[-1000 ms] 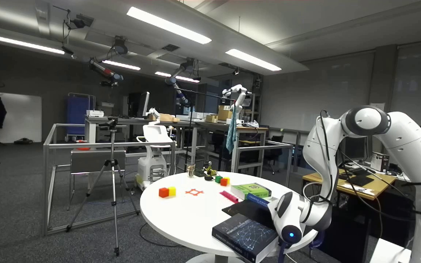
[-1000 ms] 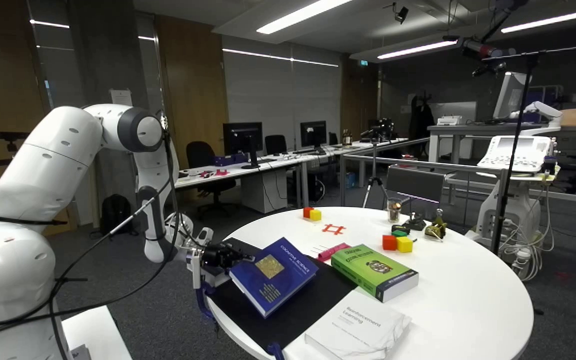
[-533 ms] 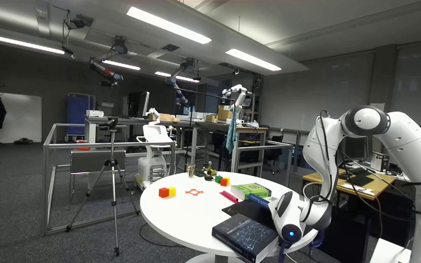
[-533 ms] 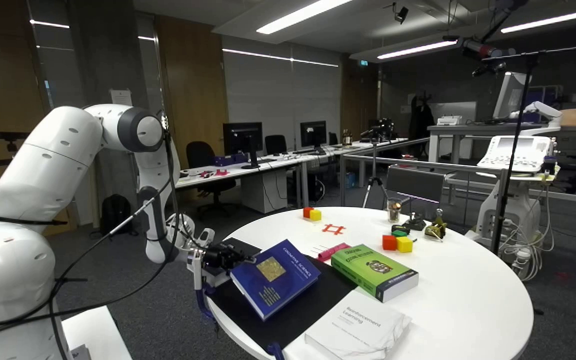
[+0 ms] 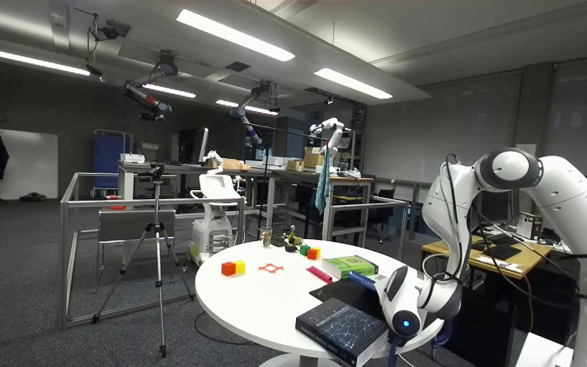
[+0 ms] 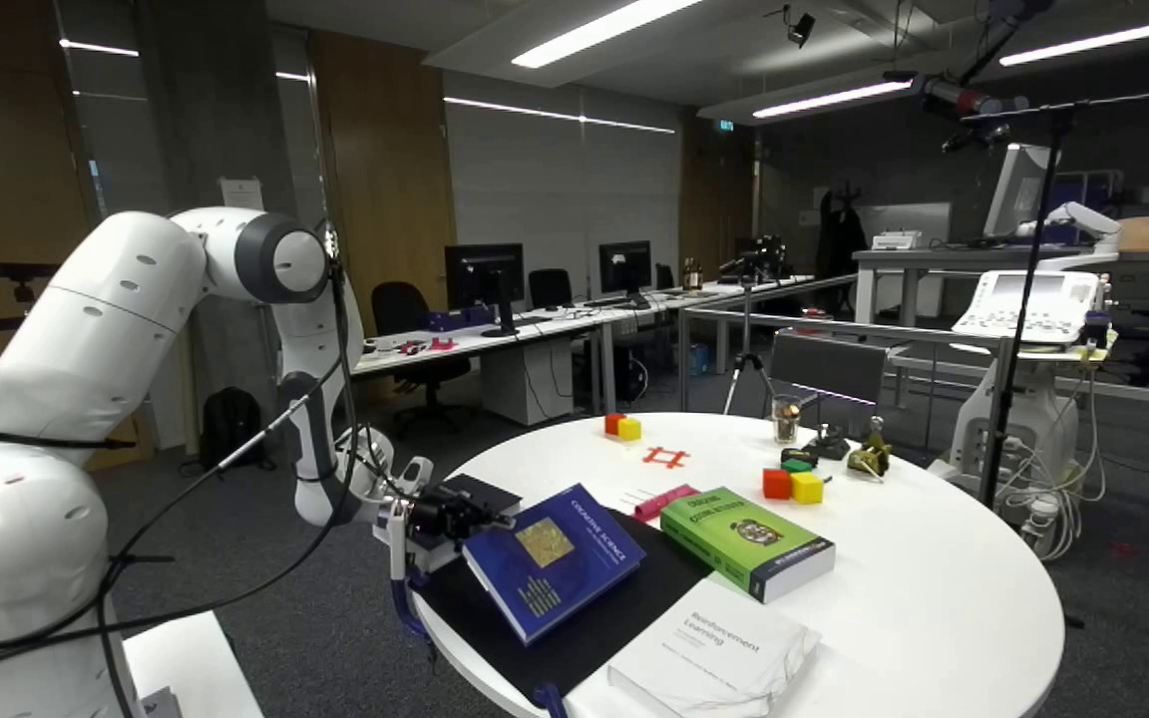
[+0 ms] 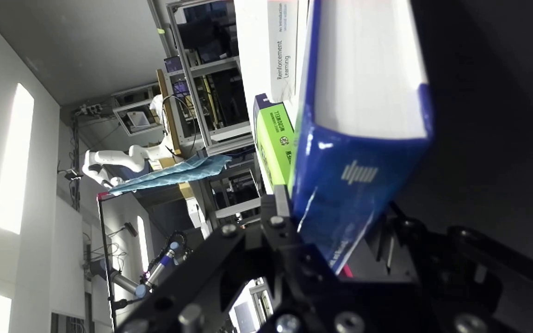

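Fingers (image 7: 282, 200): clamped on one blue book (image 6: 555, 566) at its spine side, one finger to each cover. Book: directly ahead of fingers, long axis running aslant away from them; tilted over black mat (image 6: 634, 603), round white bench (image 6: 944, 588). Contact with mat: cannot be told.

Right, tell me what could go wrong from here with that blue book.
The jaws grip the blue book near its spine, with the rest sticking out, so it might twist or slip.
It is tilted over the black mat, clearance hard to judge, so its lower corner could catch.
The green book and white book lie close by; a sideways swing might knock them.
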You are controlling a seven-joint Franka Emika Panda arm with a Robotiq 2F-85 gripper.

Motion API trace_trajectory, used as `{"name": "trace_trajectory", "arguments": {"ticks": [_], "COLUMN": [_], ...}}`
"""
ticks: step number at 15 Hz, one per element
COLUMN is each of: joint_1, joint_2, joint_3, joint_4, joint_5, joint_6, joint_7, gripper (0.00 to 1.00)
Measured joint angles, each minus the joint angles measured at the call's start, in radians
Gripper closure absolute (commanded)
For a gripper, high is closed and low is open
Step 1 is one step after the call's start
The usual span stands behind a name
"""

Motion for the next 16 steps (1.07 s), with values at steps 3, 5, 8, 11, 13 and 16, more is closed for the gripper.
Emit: {"name": "trace_trajectory", "arguments": {"ticks": [3,5,8,11,13,16], "joint_1": [-0.007,-0.009,-0.010,-0.010,-0.010,-0.010], "joint_2": [0.000,0.000,0.000,0.000,0.000,0.000], "joint_3": [-0.001,-0.001,-0.001,-0.001,-0.001,-0.001], "joint_4": [0.000,0.000,0.000,0.001,0.004,0.014], "joint_5": [-0.006,-0.010,-0.012,-0.016,-0.024,-0.046], "joint_6": [0.002,0.002,0.004,0.006,0.010,0.028], "joint_7": [0.000,0.001,0.001,0.001,0.001,0.001], "gripper": [0.83,0.83,0.83,0.83,0.83,0.33]}}
